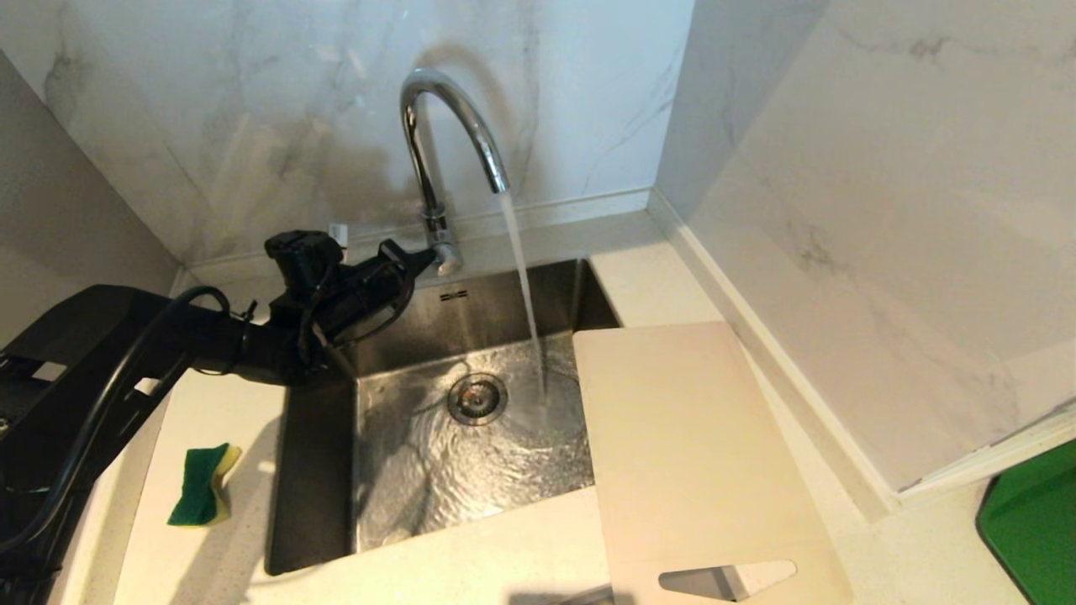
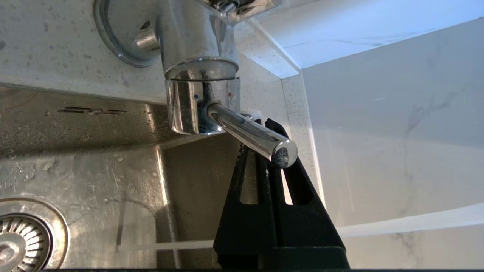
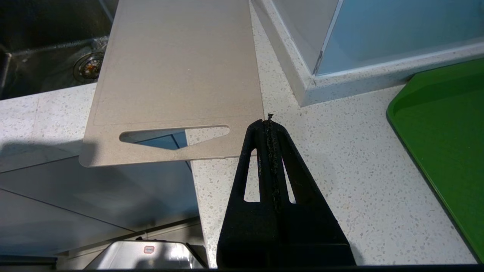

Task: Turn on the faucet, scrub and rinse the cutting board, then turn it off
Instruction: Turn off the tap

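The faucet [image 1: 450, 134] stands at the far edge of the sink [image 1: 319, 470], its arched spout discharging a stream of water [image 1: 525, 294] that lands in the basin right of the drain strainer [image 1: 477, 398]; the basin floor is covered with rippling water. The left gripper [image 1: 424, 256], on a black arm entering from the left, sits at the base of the faucet with its jaws pressed together. In the left wrist view its tip [image 2: 264, 126] lies directly behind the thin side lever [image 2: 251, 136], which projects from the chrome base; whether the two touch cannot be told.

The cutting board [image 1: 698, 454], pale beige with rounded corners, lies flat on the right, its left part over the right side of the sink and the rest on the speckled tabletop [image 1: 908, 555]. Its handle cutout [image 1: 727, 580] is at the near end, which overhangs the tabletop's near edge.

The right gripper [image 3: 269, 122], jaws together, hangs above the tabletop just beside the board's near right corner. A green and yellow sponge [image 1: 203, 486] rests on the tabletop left of the sink. A green tray [image 1: 1034, 529] lies at the far right.
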